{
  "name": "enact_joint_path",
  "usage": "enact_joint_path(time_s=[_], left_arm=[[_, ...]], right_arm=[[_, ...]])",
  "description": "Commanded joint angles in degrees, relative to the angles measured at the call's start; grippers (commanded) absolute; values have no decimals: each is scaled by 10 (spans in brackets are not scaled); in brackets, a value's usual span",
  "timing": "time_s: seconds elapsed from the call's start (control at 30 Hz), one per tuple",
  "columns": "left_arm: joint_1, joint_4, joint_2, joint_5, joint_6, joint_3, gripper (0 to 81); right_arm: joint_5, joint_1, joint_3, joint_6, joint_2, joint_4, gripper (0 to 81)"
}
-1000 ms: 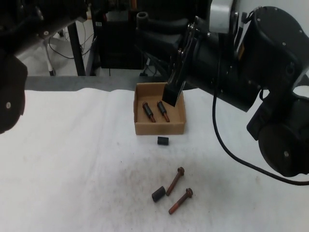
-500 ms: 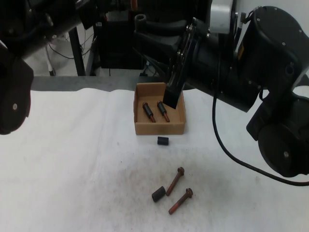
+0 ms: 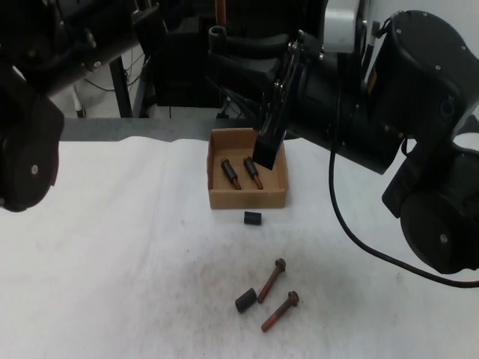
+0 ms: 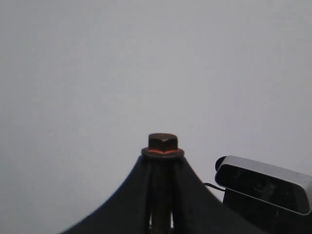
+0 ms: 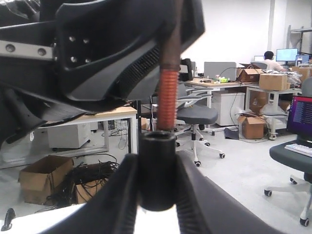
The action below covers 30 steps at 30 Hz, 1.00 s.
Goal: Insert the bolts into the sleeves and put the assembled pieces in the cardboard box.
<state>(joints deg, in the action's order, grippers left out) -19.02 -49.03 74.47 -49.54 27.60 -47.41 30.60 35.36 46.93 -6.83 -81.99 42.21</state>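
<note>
My right gripper is shut on a black sleeve, held up in the air. A rusty bolt comes down into the sleeve's open end, threads first. My left gripper is shut on that bolt, and its hex head sticks out past the fingertips. In the high view the bolt and sleeve meet high up behind the cardboard box. Two assembled pieces lie inside the box.
On the white cloth one loose sleeve lies just in front of the box. Nearer me lie another sleeve and two bolts. The right arm's bulk looms over the bench's right side.
The left arm has swung rightward in the high view, carrying the bolt closer over the sleeve. The right arm has barely moved.
</note>
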Motion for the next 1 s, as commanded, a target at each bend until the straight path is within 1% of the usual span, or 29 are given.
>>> enact_joint_path(time_s=[0.0, 0.5, 0.73, 0.97], left_arm=[[-3, 4, 0, -7, -2, -6, 4], [-3, 4, 0, -7, -6, -6, 4], [8, 8, 0, -7, -6, -6, 4], [7, 14, 0, -16, -6, -6, 4]], right_arm=[[2, 1, 7, -2, 5, 0, 3], [-2, -1, 7, -2, 5, 0, 3], [-2, -1, 7, -11, 5, 0, 3], [-2, -1, 7, -11, 5, 0, 3]])
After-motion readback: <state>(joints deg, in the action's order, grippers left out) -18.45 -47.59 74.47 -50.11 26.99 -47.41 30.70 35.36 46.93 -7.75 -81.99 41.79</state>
